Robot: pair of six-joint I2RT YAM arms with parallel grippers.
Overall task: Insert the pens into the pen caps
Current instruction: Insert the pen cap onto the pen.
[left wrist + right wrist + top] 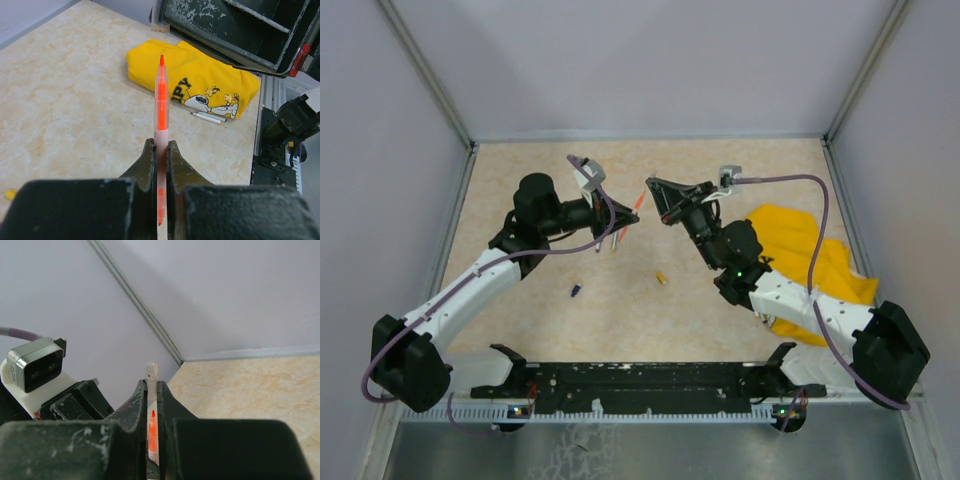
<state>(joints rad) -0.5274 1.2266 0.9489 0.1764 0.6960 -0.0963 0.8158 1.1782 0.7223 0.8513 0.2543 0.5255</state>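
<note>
Pen [161, 100] clamped between our left fingers [175, 160] pointed its orange tip out past them, long axis aimed toward the right fingers [135, 405], both left of the cloth [800, 240]. Those right fingers were clamped on a pale tube, which we judged the cap [151, 371]. Tip and cap stood near but apart; we thought the coming push depended on lining their axes up.

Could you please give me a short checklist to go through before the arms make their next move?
1. Left gripper shut on orange pen: ok.
2. Pen tip bare, pointing away from the gripper: ok.
3. Right gripper shut on a pale tube: ok.
4. That tube is the matching cap: cannot tell.
5. Pen tip lined up with the tube: cannot tell.
</note>
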